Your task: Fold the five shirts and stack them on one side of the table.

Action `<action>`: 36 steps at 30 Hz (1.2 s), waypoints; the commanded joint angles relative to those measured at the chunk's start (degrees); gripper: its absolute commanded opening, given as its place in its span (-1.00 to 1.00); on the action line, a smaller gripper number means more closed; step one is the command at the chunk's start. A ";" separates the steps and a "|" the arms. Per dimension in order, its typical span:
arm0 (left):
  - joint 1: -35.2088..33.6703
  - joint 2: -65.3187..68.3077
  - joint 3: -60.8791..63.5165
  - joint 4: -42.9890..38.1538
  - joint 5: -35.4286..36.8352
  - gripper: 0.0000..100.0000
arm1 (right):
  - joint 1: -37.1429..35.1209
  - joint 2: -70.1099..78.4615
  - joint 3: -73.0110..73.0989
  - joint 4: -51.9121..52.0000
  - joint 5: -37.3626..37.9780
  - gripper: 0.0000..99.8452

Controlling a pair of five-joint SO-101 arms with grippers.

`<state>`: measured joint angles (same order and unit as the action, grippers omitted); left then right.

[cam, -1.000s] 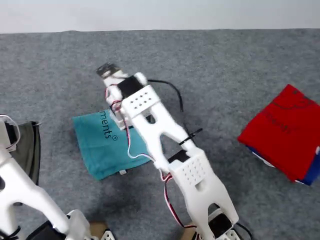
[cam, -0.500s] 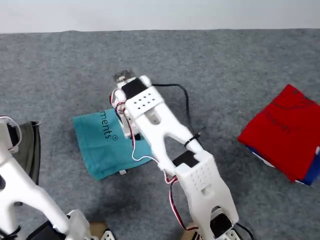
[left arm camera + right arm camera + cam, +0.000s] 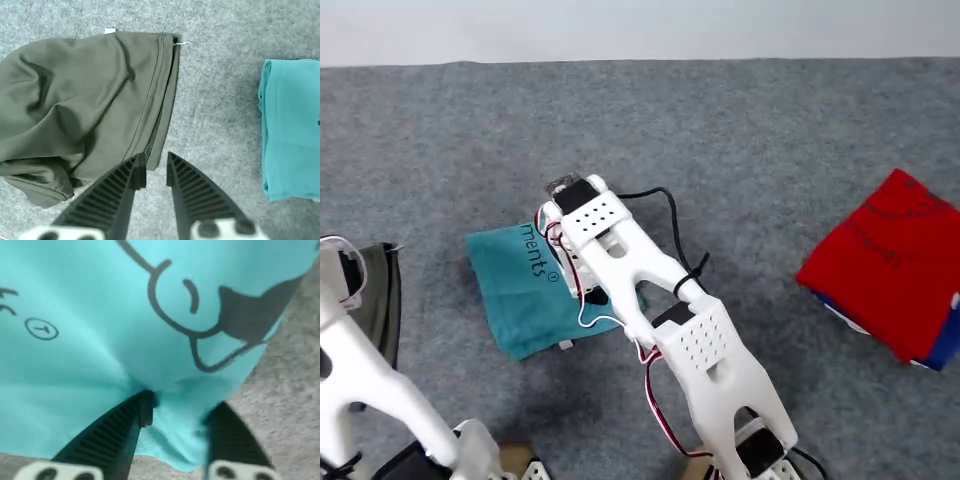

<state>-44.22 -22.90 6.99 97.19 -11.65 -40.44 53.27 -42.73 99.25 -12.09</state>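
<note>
Starting at the near edge in the high view, I note the left arm (image 3: 360,370) standing at the left of the grey table covering (image 3: 770,130), with a crumpled olive-green shirt (image 3: 380,300) lying beside it at the table's left edge. From the left wrist camera, the left gripper (image 3: 156,167) hangs above the hemmed edge of that olive-green shirt (image 3: 85,95); its fingers stand a narrow gap apart and released, with nothing between them. The teal shirt (image 3: 292,130) lies well apart from it across bare covering. Farther in, the right arm (image 3: 650,280) stretches from its base toward the table's middle and partly covers the folded teal shirt (image 3: 520,290), which lies flat left of centre. From the right wrist camera, the right gripper (image 3: 180,410) is down on the teal shirt (image 3: 100,315) near one edge, beside dark printed line art. Its jaws are spread, the tips press into the cloth, and the fabric puckers between them; I cannot confirm a closed grasp. At the right side lies a folded red shirt (image 3: 890,260) on top of a blue shirt (image 3: 945,345).
</note>
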 commanded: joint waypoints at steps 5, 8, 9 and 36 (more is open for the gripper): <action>0.35 -1.76 -0.48 -0.09 -0.44 -0.84 | 2.95 0.48 -0.18 1.89 6.77 -0.98; 0.35 -1.76 -0.48 -0.09 -0.44 -0.84 | 6.81 -1.71 -0.70 3.56 7.30 -0.98; 0.35 -1.76 -0.48 -0.09 -0.44 -0.84 | 8.31 -3.03 -0.18 3.65 8.09 -0.98; 11.60 -1.76 -0.57 0.00 -0.26 -0.85 | 34.15 -10.68 -6.95 -4.44 67.16 -0.98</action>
<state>-33.32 -22.90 6.99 97.19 -11.65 -4.57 41.23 -42.02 96.79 49.98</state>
